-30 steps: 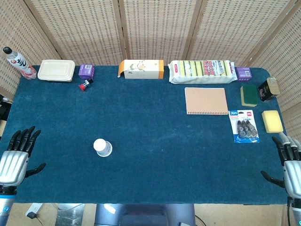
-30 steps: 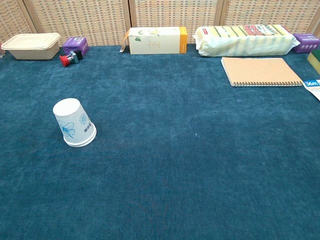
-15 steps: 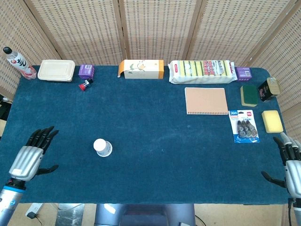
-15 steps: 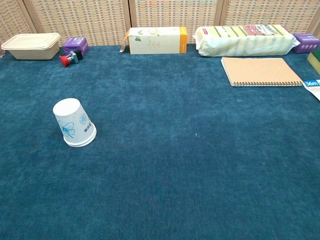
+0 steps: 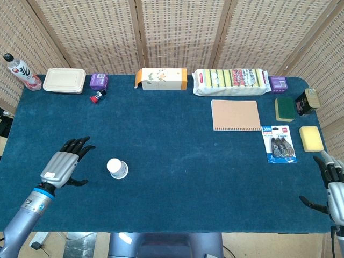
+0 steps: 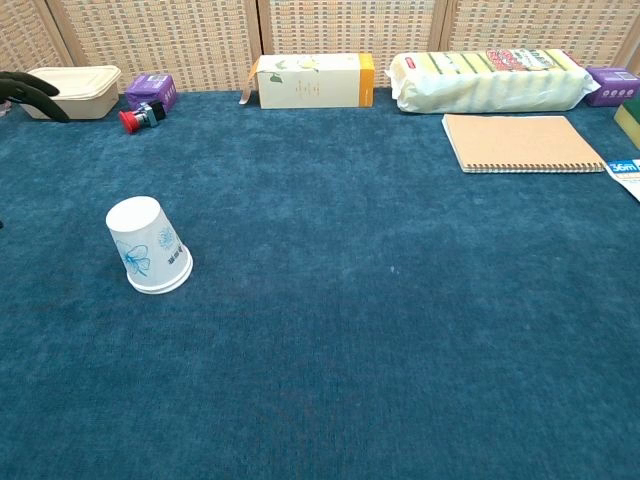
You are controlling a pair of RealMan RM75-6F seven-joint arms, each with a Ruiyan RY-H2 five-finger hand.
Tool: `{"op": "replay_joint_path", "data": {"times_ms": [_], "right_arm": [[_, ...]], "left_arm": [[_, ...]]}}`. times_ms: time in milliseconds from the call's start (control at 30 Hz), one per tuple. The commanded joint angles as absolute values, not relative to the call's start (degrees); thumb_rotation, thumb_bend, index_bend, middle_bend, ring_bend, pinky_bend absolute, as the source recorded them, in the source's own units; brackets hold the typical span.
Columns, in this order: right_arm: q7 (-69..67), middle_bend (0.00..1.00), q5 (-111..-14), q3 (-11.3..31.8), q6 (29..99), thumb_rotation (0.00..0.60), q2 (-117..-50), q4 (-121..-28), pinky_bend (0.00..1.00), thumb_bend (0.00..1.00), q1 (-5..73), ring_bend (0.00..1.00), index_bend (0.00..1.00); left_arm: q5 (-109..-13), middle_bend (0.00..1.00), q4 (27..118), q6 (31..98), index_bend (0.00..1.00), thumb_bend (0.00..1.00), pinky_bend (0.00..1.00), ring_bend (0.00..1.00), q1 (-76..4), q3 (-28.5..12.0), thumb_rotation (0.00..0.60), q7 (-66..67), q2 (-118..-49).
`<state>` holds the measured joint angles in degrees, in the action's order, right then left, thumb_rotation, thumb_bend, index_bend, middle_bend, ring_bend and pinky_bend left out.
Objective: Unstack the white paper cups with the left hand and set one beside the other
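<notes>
The white paper cups (image 5: 117, 168) stand upside down as one stack on the blue cloth, left of centre; the chest view shows the stack (image 6: 147, 245) with a blue flower print. My left hand (image 5: 63, 164) hovers open just left of the stack, fingers spread and pointing up-right, not touching it. Only its dark fingertips (image 6: 28, 88) reach into the chest view at the left edge. My right hand (image 5: 334, 188) is open at the table's right front corner, far from the cups.
Along the back edge lie a bottle (image 5: 19, 71), a beige lidded box (image 5: 65, 80), a small purple box (image 5: 98, 81), a red button (image 5: 97, 98), a tea carton (image 5: 161, 78) and a sponge pack (image 5: 231, 81). A notebook (image 5: 235, 115), tape pack (image 5: 278, 144) and sponges (image 5: 310, 138) lie right.
My left hand has moved from the table's left front edge rightward and forward, close to the cup stack, and its fingertips now enter the chest view. The cups and right hand stayed put.
</notes>
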<state>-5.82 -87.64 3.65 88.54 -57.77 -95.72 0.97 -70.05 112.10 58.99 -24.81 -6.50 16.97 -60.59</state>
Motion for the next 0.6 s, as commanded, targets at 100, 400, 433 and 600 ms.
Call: {"op": "replay_joint_path", "data": {"times_ms": [100, 400, 433, 600], "right_arm": [[-5.7, 0.00, -87.7, 3.4, 87.7, 0.600, -57.9, -95.7, 0.00, 0.00, 1.3, 0.00, 0.04], [-6.4, 0.00, -87.4, 3.4, 87.1, 0.600, -57.8, -95.5, 0.00, 0.00, 1.6, 0.00, 0.04], [-6.6, 0.00, -87.3, 3.4, 87.0, 0.600, -57.8, -95.4, 0.00, 0.00, 1.6, 0.00, 0.04], [-7.3, 0.00, -87.1, 3.5, 86.9, 0.600, -57.7, -95.2, 0.00, 0.00, 1.7, 0.00, 0.04]], "left_arm": [[-63.9, 0.00, 111.8, 56.1, 0.17, 0.14, 0.00, 0.00, -28.9, -7.8, 0.600, 20.6, -64.4], [-57.3, 0.00, 112.4, 58.0, 0.17, 0.14, 0.00, 0.00, -32.7, -7.5, 0.600, 28.2, -69.4], [-56.3, 0.00, 112.4, 58.3, 0.17, 0.14, 0.00, 0.00, -33.1, -7.5, 0.600, 29.0, -69.9], [-52.1, 0.00, 112.6, 59.3, 0.18, 0.15, 0.00, 0.00, -35.2, -7.6, 0.600, 32.2, -71.7]]}}
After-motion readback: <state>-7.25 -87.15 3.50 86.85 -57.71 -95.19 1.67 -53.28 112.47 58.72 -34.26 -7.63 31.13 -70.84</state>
